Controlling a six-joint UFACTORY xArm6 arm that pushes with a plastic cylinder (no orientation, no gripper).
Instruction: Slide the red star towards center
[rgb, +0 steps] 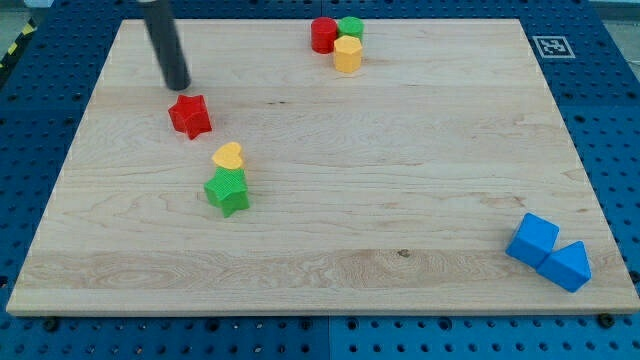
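Observation:
The red star (190, 116) lies on the wooden board (400, 180) at the view's upper left. My tip (179, 86) is just above it toward the view's top, a small gap away, slightly to its left. The dark rod rises from there to the view's top edge. Below the star, toward the view's bottom right, a yellow heart (228, 156) sits touching a green star (228, 191).
A red cylinder (323, 35), a green block (350, 28) and a yellow hexagonal block (347, 55) cluster at the view's top centre. A blue cube (532, 240) and a blue triangular block (568, 266) sit at the bottom right corner. A marker tag (550, 45) is at the top right.

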